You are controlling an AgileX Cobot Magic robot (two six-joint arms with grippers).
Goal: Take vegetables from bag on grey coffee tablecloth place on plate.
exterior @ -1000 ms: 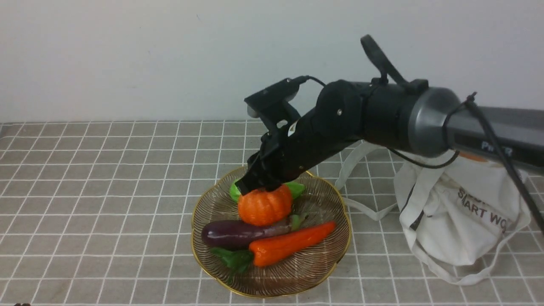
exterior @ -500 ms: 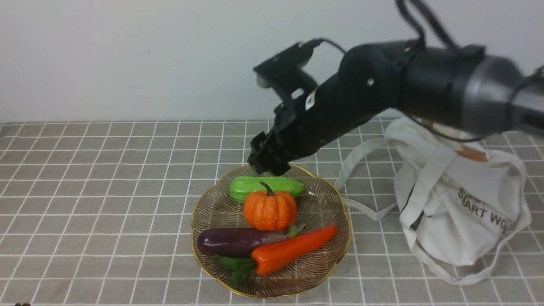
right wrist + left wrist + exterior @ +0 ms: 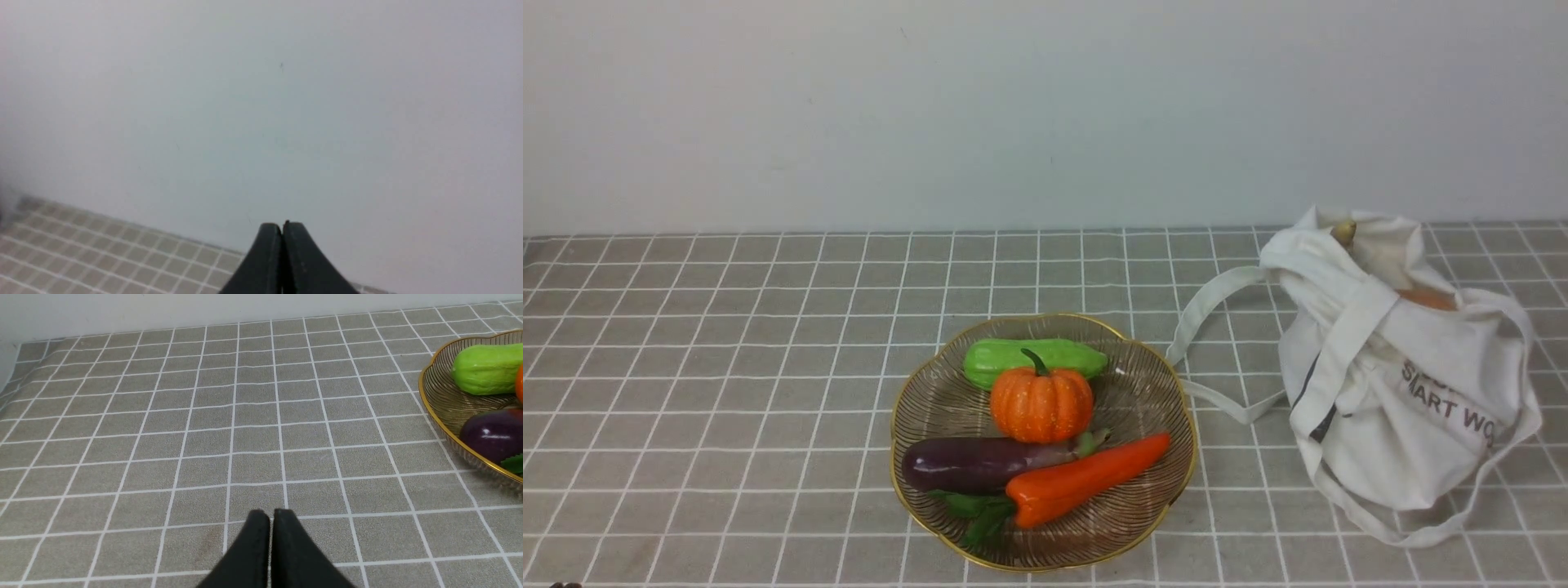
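Observation:
The ribbed glass plate (image 3: 1152,408) with a gold rim sits on the grey checked tablecloth (image 3: 727,367). It holds an orange pumpkin (image 3: 1041,403), a green gourd (image 3: 996,358), a purple eggplant (image 3: 976,461) and an orange carrot (image 3: 1086,478). The white bag (image 3: 1405,408) lies to the right, with something orange (image 3: 1425,299) showing in its mouth. Neither arm shows in the front view. My left gripper (image 3: 271,514) is shut and empty over bare cloth, with the plate's rim (image 3: 425,396) off to one side. My right gripper (image 3: 282,225) is shut and empty, facing the wall.
A plain pale wall (image 3: 1013,106) runs along the back of the table. The bag's long white straps (image 3: 1217,400) trail on the cloth between bag and plate. The cloth's edge (image 3: 10,371) shows in the left wrist view.
My right gripper let go of the pumpkin on the plate, rose and drew back to the right, out of the front view. The pumpkin now stands upright on the plate.

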